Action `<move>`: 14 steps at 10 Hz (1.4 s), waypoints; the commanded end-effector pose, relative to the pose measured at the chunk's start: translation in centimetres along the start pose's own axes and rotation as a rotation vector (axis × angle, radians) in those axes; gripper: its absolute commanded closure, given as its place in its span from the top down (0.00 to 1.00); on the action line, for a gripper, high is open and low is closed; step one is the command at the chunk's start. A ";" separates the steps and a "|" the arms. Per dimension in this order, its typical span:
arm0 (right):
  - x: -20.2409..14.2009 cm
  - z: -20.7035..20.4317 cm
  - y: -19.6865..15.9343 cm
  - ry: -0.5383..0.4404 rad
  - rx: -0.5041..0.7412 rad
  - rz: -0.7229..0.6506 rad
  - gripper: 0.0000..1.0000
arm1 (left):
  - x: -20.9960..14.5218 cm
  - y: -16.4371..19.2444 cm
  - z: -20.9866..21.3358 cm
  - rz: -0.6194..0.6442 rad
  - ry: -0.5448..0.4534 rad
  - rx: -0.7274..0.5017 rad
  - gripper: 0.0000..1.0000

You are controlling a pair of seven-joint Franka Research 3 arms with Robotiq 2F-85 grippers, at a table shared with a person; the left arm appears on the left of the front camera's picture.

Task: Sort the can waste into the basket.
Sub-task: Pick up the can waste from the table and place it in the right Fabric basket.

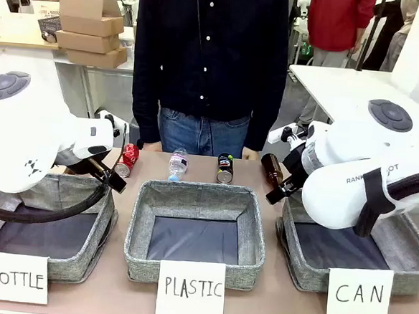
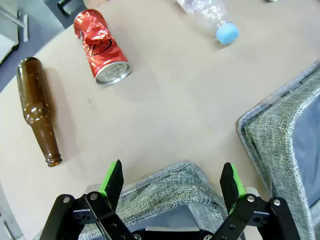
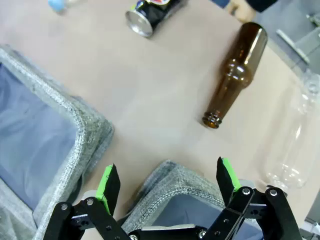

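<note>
**Red can** (image 1: pixel 127 158): dented, lying on its side near the far edge of the surface (image 2: pixel 175 100), left part, just behind the BOTTLE bin (image 1: pixel 80 259). In the left wrist view its silver end faces the camera. A brown bottle (image 2: pixel 37 112) lies beside it, apart.

**Black can** (image 1: pixel 225 168): on its side near the far edge, right of middle, behind the far right corner of the PLASTIC bin (image 1: pixel 137 260). A capped clear bottle (image 1: pixel 177 163) lies between the two cans.

**CAN basket** (image 1: pixel 303 273): at the near right corner of the surface, white sign (image 1: pixel 360 292) at its front wall, dark floor showing.

**Left hand** (image 2: pixel 171 172): jaws spread wide, nothing between them, above the far right corner of the BOTTLE bin.

**Right hand** (image 3: pixel 167 170): jaws spread wide, nothing held, above the far left corner of the CAN basket. A second brown bottle (image 3: pixel 235 75) lies just beyond that corner.
</note>
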State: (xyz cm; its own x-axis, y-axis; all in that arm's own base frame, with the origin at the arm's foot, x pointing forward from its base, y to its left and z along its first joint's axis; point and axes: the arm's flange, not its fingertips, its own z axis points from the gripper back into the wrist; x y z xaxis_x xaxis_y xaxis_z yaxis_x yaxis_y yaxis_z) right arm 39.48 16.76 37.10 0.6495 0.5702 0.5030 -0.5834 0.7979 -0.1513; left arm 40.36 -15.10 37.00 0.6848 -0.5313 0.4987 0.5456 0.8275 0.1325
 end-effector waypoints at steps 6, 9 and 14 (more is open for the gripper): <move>0.0 0.0 0.0 0.000 0.000 0.000 1.00 | 0.0 0.0 0.0 0.000 0.000 0.000 1.00; 0.0 0.0 0.0 0.000 0.000 0.000 1.00 | 0.0 0.0 0.0 0.000 0.000 0.000 1.00; 1.8 9.4 1.5 -0.054 -0.046 -0.144 1.00 | 2.8 -0.9 9.8 0.135 0.029 0.031 1.00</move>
State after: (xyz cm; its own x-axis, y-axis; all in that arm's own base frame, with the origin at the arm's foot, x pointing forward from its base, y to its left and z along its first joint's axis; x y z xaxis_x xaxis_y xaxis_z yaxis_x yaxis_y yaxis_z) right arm 38.65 16.87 41.00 0.6753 0.5044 0.5381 -0.5286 0.8398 -0.1239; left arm 39.76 -15.05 41.28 0.7217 -0.4708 0.5074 0.4867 0.8664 0.1116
